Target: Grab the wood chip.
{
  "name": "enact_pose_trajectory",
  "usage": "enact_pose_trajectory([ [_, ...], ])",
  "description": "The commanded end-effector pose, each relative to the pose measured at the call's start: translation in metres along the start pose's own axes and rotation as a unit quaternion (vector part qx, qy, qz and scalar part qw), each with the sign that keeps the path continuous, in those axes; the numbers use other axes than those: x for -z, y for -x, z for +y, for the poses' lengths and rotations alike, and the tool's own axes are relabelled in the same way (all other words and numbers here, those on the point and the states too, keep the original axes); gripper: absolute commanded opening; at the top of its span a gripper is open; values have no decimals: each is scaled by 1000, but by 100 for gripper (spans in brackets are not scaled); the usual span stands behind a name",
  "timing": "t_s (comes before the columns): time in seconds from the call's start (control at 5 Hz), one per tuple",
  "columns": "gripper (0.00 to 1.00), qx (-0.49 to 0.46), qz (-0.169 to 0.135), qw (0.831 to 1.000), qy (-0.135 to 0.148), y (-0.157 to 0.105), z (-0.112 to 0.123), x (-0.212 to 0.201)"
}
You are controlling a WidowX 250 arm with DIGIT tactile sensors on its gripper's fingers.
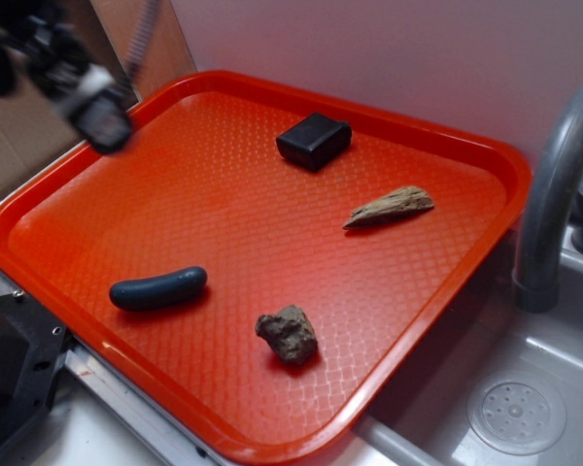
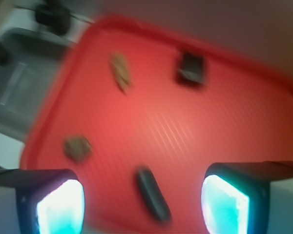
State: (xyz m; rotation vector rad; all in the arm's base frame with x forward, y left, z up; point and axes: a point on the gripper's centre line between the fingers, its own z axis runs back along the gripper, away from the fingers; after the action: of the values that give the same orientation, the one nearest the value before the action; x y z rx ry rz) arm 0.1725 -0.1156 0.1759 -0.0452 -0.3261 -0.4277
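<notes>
The wood chip (image 1: 390, 207) is a tan, pointed sliver lying flat on the right side of the red tray (image 1: 97, 180). In the blurred wrist view the wood chip (image 2: 121, 72) shows at the tray's far side. My gripper (image 1: 97, 116) hangs blurred above the tray's far left corner, well away from the chip. In the wrist view the gripper (image 2: 142, 195) is open, its two fingers wide apart with nothing held between them.
On the tray also lie a blue-grey sausage-shaped piece (image 1: 158, 288), a lumpy brown rock (image 1: 289, 334) and a black block (image 1: 314, 140). A grey faucet (image 1: 554, 184) and a sink drain (image 1: 516, 416) stand to the tray's right.
</notes>
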Motion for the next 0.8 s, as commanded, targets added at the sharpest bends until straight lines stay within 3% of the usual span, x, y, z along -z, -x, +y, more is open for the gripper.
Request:
enact_pose_trajectory([
  [0.0,100,101,-63,992,37,-13,-64,-3],
  [0.2,100,101,-63,992,37,-13,-64,-3],
  [0.4,100,58,-21,998,2,-47,-48,48],
  [0.6,100,41,3,999,-34,-67,-12,80],
])
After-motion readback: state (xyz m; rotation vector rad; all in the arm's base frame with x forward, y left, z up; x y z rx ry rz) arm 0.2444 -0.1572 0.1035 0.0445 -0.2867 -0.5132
